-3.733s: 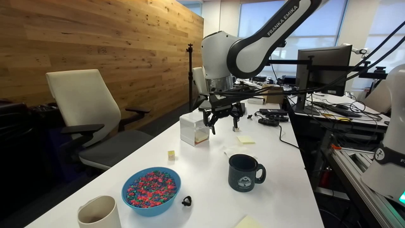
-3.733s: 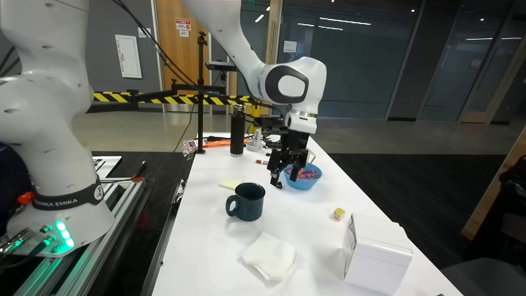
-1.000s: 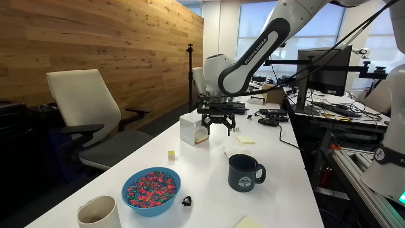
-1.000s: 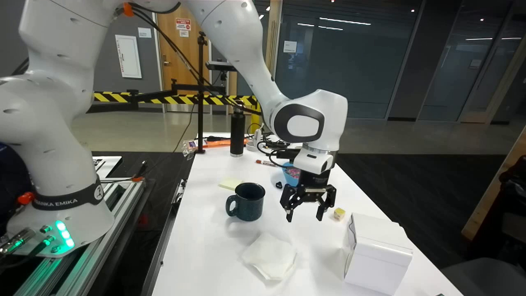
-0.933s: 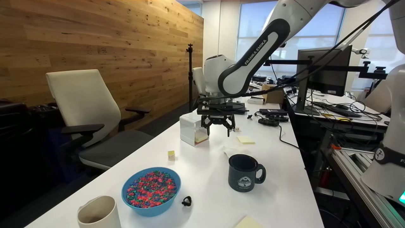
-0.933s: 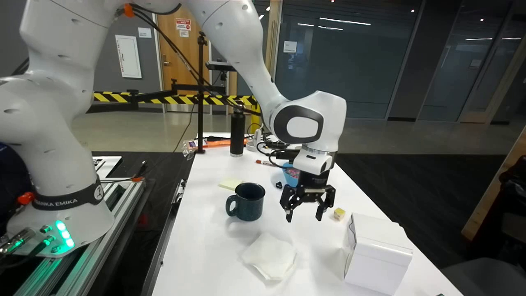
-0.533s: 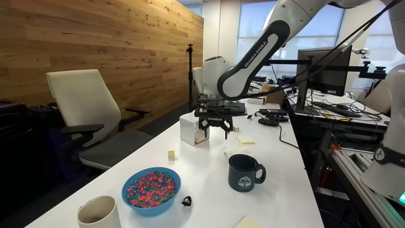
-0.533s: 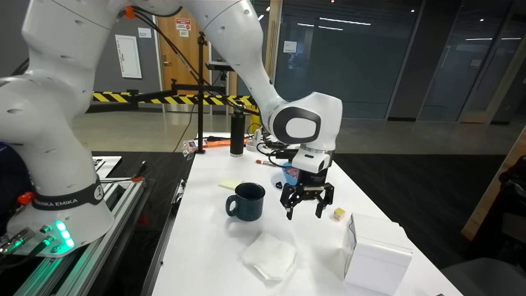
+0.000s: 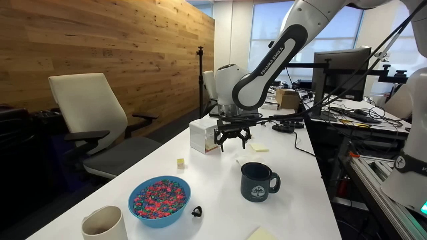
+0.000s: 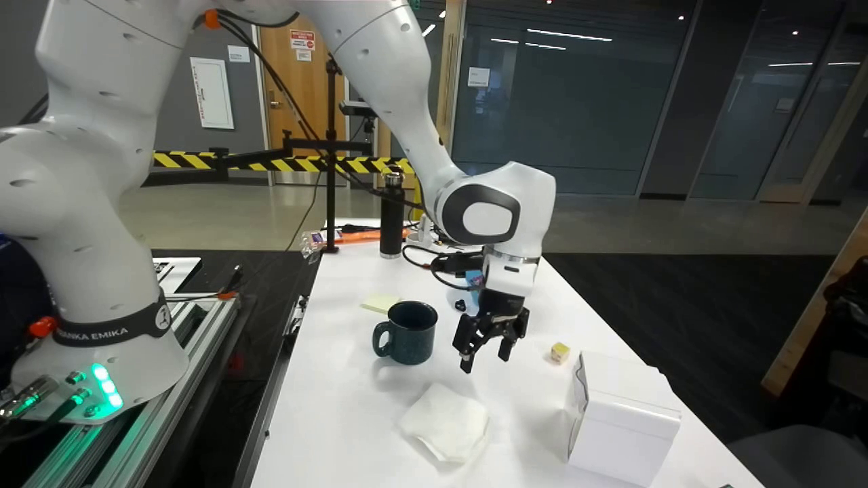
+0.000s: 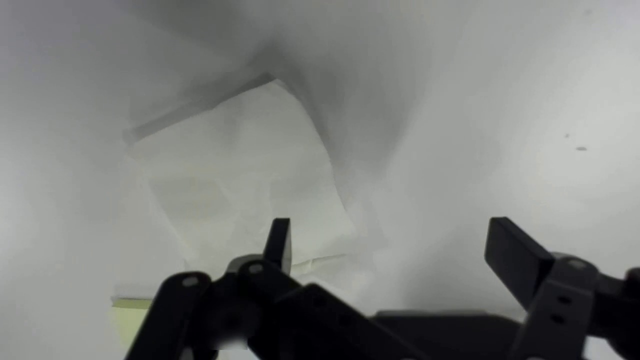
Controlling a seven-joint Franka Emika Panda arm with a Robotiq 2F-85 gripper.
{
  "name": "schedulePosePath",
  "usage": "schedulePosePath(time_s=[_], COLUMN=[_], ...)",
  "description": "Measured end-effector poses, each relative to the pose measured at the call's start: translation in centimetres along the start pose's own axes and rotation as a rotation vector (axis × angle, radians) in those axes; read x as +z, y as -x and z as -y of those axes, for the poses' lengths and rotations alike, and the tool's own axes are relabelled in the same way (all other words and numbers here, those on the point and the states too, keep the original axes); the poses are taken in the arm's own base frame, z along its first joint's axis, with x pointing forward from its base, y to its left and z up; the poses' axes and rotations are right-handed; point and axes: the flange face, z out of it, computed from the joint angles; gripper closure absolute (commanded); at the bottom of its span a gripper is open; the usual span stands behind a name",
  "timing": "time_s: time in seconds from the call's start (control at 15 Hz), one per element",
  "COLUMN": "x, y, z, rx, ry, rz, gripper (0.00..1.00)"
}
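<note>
Just lowered, the parted jaws hang by the napkin

Nearest in an exterior view, at the left of the tabletop, stands a cup, with a bowl of coloured bits just past it. A small black piece lies just beside the bowl, and a yellow note at the near right is partly out of view.

Farther along on the right sits the mug, upright, its handle pointing right. Beyond it on the left is the cube.

The napkin lies loosely spread just past the mug. The jaws hang above the tabletop close to it, wide apart with nothing between them. In the wrist view one jaw crosses in front of the napkin's edge while the other stands past it to the right. Over the last second they have dropped a little, turned and shifted right; napkin, mug and cube have not moved. That leaves the napkin closest to the jaws, which I judge to be positioning, with no handling begun.

Behind and left is the white box. Farther right come a second note, black gear, a carton and a monitor.
</note>
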Motion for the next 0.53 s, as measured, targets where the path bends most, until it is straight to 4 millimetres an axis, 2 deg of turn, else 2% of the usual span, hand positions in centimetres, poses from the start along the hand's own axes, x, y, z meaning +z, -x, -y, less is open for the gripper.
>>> schedulePosePath(time_s=[0.53], x=[2.7], y=[-2.3], z=[-3.6], rx=[-0.429], ry=[0.036], rz=[0.041], gripper=[0.0])
